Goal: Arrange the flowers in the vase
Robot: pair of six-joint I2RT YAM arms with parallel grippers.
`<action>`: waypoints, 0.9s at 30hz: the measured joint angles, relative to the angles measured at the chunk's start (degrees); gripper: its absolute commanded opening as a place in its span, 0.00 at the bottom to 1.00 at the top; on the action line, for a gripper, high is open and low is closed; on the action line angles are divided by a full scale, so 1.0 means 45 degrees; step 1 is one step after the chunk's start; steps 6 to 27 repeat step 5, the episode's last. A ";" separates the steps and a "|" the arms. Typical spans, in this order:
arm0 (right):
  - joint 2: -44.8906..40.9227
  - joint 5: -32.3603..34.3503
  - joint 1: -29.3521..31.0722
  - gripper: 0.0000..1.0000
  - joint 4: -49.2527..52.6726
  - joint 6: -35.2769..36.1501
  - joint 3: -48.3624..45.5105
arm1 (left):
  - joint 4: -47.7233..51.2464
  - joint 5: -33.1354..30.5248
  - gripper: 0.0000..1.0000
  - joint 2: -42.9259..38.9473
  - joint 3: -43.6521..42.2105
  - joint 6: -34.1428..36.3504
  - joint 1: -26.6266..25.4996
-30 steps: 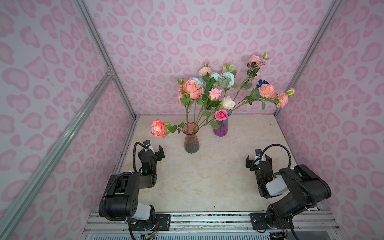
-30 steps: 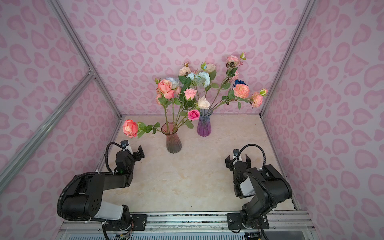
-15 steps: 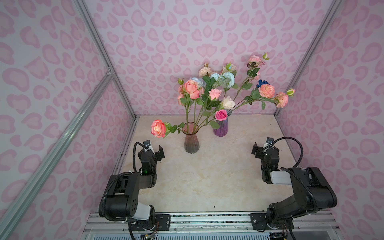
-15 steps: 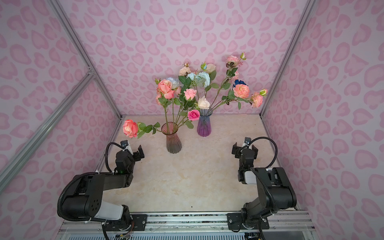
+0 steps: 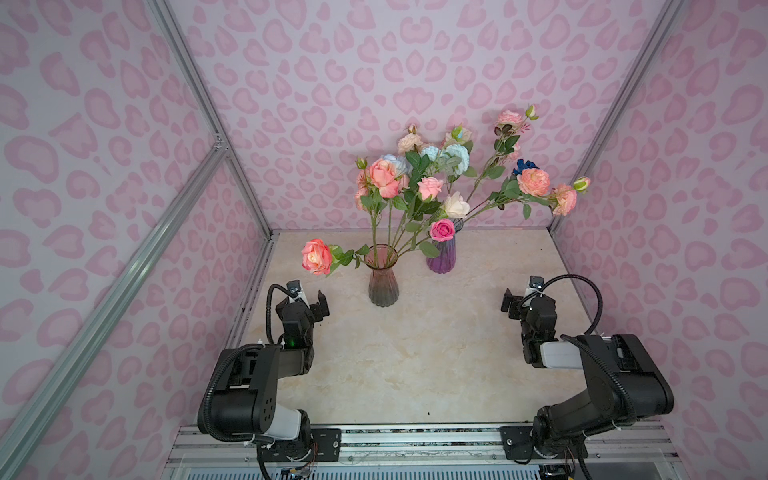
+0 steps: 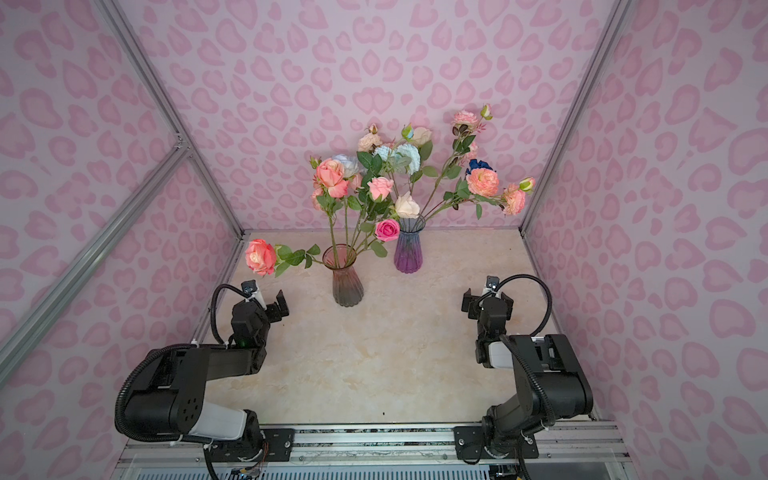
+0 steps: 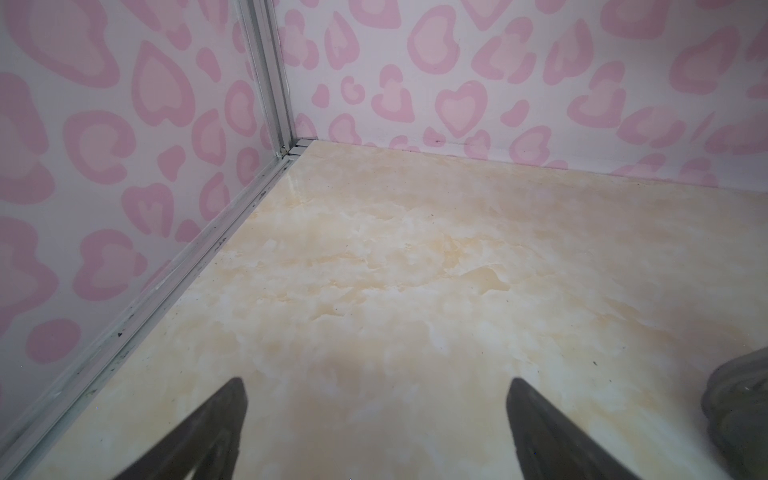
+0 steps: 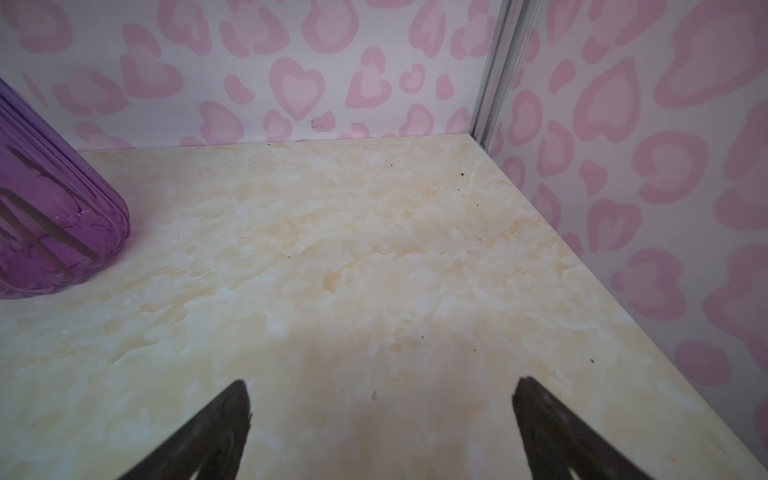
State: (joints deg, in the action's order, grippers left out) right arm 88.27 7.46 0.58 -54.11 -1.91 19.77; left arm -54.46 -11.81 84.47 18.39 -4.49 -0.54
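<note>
Flowers (image 5: 419, 187) all stand in 2 vases, the smoky pink vase (image 5: 383, 286) and the purple vase (image 5: 441, 259). Left gripper (image 5: 309, 296) and right gripper (image 5: 523, 300) are both wide, empty and clear of the stems. Arranging looks finished. 1 drooping rose (image 5: 316, 257) leans low, so any tidy-up should pinch its stem, not its bloom.

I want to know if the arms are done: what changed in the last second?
The right gripper moved forward, toward the back wall, open and empty. The left gripper, also open, the flowers, the pink vase and the purple vase stayed put.
</note>
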 measured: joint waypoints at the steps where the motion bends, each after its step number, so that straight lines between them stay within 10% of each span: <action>1: 0.0000 0.0000 0.0000 1.00 0.0005 0.0000 0.0000 | -0.0005 0.0000 0.98 0.0000 0.0024 -0.0005 0.0000; 27: 0.0000 0.0000 0.0000 1.00 0.0039 0.0000 0.0000 | 0.0000 0.0005 0.98 0.0000 0.0034 -0.0005 0.0015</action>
